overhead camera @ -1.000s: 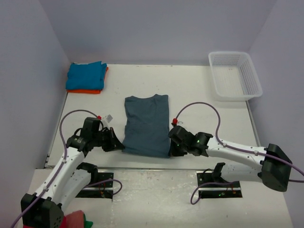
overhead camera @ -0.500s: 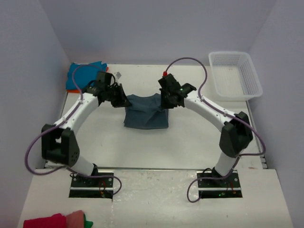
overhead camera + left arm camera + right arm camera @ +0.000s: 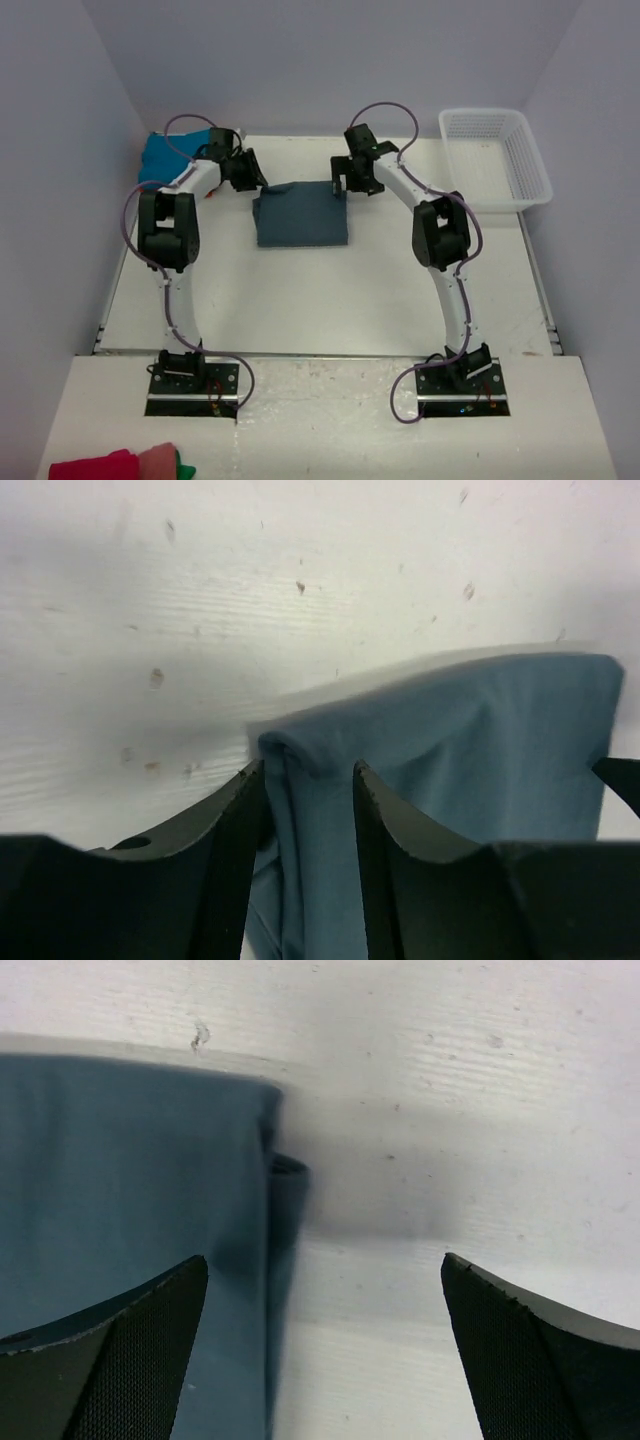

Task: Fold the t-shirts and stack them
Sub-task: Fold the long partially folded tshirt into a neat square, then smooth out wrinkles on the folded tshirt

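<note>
On the white table [image 3: 400,280], left fingers [image 3: 230,820] open over soft slate-blue shirt [image 3: 470,750]; right fingers [image 3: 130,1330] spread.

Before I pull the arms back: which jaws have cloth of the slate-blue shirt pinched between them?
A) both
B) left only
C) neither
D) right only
C: in the left wrist view the left jaws are parted at the shirt's edge, pinching no cloth, while the right jaws stand wide apart above the shirt's edge, gripping nothing.
</note>
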You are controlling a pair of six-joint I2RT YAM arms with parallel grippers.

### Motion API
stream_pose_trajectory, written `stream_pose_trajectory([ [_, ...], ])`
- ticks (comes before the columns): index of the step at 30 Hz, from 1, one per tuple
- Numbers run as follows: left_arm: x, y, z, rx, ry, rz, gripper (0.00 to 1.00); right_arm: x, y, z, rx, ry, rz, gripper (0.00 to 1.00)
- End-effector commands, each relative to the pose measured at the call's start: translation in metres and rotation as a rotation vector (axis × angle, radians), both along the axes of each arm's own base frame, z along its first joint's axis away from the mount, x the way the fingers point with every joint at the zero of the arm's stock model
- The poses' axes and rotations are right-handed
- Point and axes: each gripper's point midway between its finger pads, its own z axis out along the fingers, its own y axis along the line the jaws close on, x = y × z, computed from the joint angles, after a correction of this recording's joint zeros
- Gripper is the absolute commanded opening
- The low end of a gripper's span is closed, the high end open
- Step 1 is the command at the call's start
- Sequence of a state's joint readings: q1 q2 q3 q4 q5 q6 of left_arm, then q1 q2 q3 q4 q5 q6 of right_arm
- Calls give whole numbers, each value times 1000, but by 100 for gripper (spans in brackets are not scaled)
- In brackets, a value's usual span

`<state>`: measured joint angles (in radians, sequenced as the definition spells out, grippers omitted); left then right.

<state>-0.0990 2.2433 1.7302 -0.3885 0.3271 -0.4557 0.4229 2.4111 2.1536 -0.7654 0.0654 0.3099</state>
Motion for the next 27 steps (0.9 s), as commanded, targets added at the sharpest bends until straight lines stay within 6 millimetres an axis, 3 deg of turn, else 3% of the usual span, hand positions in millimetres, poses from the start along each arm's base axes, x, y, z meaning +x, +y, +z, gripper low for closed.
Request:
stream_pose_trajectory([
  [1,40,19,137,103,-432,28,43,21,-8,104,35,-241,6,99],
  [2,41,25,140,118,-422,72,43,19,-11,119,30,-262,1,99],
  [4,30,31,135,134,-338,108,43,6,-11,122,29,-233,16,99],
  [5,28,29,137,131,-330,110,43,1,-15,134,21,-254,6,99],
  [7,20,15,141,141,-323,72,45,-9,-13,127,21,-235,23,99],
  [9,15,15,144,186,-324,98,48,-18,-9,124,44,-206,46,99],
  [11,4,-4,134,123,-288,55,49,-24,-3,118,72,-166,65,99],
  [12,0,-13,131,70,-270,48,47,-26,0,117,93,-159,77,80],
  [13,-5,-24,125,34,-250,25,35,-31,6,115,117,-139,100,50],
  [14,-15,-33,113,5,-211,0,21,-34,10,113,145,-124,96,4],
  [15,-18,-40,113,-13,-212,-14,6,-35,17,114,184,-118,109,0],
  [16,-30,-47,99,-24,-174,-27,0,-41,22,108,208,-90,125,0],
  [19,-46,-69,99,-157,-154,-64,0,-51,46,109,335,-28,181,0],
  [20,-61,-74,85,-195,-113,-82,0,-54,52,101,366,12,189,0],
  [21,-61,-77,93,-237,-143,-71,0,-57,57,96,389,41,195,0],
  [22,-72,-78,79,-252,-114,-75,0,-56,60,99,402,47,203,0],
  [23,-77,-85,81,-291,-115,-110,0,-58,64,87,410,89,208,0],
  [26,-89,-89,73,-324,-95,-136,0,-64,72,76,453,156,231,0],
  [27,-91,-89,70,-330,-87,-135,0,-68,74,63,463,205,226,0],
])
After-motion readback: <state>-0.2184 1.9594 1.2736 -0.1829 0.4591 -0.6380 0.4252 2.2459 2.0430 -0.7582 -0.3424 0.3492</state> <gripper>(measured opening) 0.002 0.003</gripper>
